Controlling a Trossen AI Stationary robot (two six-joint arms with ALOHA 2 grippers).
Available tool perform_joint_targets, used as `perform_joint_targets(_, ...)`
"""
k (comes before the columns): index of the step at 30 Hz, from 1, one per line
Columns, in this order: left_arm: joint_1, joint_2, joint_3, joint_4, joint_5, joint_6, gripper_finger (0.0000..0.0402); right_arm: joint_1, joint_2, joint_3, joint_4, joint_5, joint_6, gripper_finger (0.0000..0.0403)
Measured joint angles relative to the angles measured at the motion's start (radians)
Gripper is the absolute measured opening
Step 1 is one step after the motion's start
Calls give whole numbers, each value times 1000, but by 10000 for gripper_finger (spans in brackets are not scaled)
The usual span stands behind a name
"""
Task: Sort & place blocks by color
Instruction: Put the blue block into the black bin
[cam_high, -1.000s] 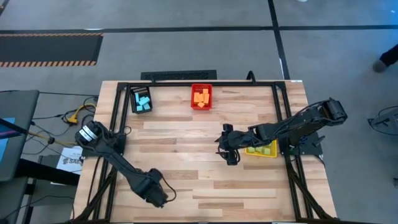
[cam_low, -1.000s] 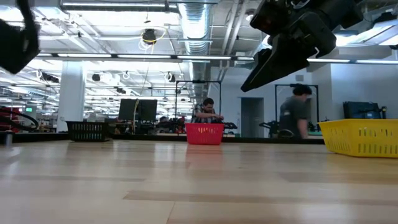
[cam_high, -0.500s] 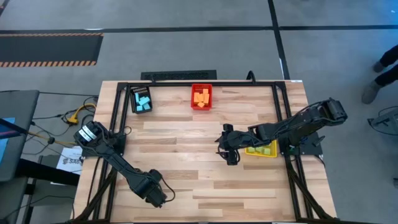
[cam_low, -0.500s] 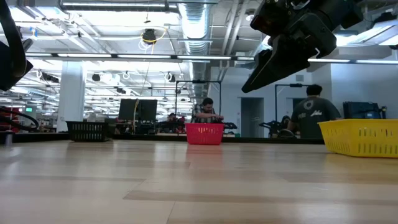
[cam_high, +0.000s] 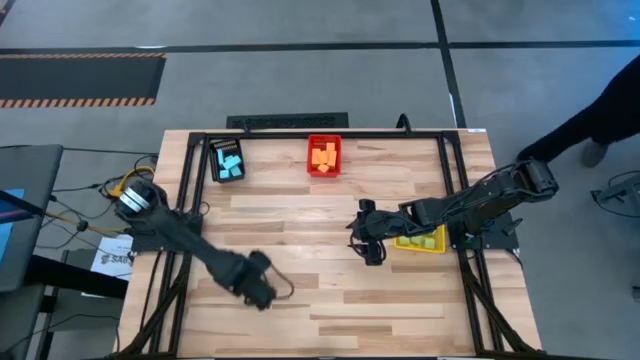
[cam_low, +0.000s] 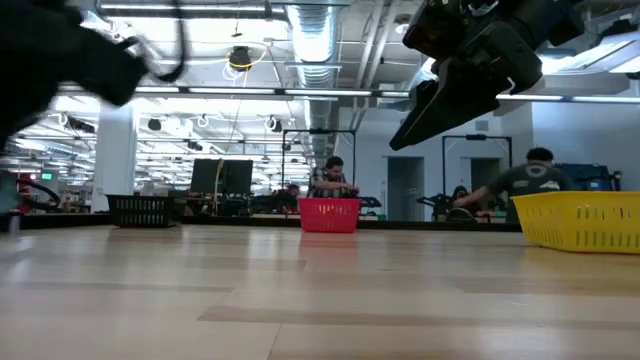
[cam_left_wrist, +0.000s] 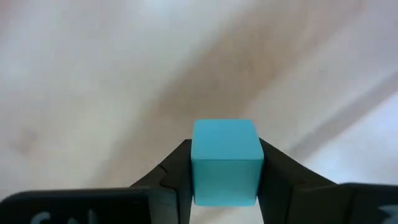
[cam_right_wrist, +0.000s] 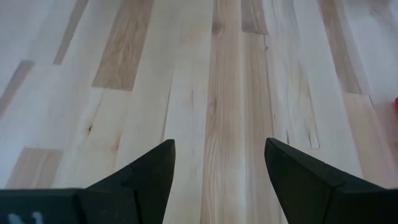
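1. Near the front left part of the wooden table (cam_high: 320, 300), the left gripper (cam_high: 262, 293) is clenched on a light blue cube (cam_left_wrist: 225, 162). The left wrist view shows the cube pinched between both dark fingers (cam_left_wrist: 174, 177), above the blurred table planks.
2. Farther in, right of the table's middle, the right gripper (cam_high: 368, 250) hangs above the wood. Its fingers (cam_right_wrist: 149, 171) are spread apart with nothing between them; only bare planks show in the gap.
3. Just beside the right gripper, toward the right edge, the yellow bin (cam_high: 432, 245) holds light green blocks (cam_high: 418, 240), partly hidden under the right arm.
4. At the far edge, the red bin (cam_high: 324, 156) holds orange blocks (cam_high: 324, 154).
5. Left of it, also at the far edge, the black bin (cam_high: 227, 160) holds light blue blocks (cam_high: 231, 168).
6. Beyond the table, the low view shows a person (cam_low: 525, 180) bending behind the yellow bin.
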Motion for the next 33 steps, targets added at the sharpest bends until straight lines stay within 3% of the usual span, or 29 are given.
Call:
perform_joint_targets(4, 137, -103, 0, -124, -143, 134, 101, 0, 0, 0, -21, 0, -7, 270)
perform_joint_targets(10, 451, -207, 0, -368, -334, 384, 101, -8, 0, 0, -37, 0, -7, 270)
perform_joint_targets(19, 997, -213, 0, -364, -482, 828, 101, -9, 0, 0, -47, 0, -8, 270)
perform_joint_targets(26, 1340, -209, 0, -195, -455, 1040, 101, -9, 0, 0, -54, 2, -36, 270)
perform_joint_targets(33, 1550, -140, 0, 10, -330, 1089, 101, -33, 0, 0, -54, 3, -44, 270)
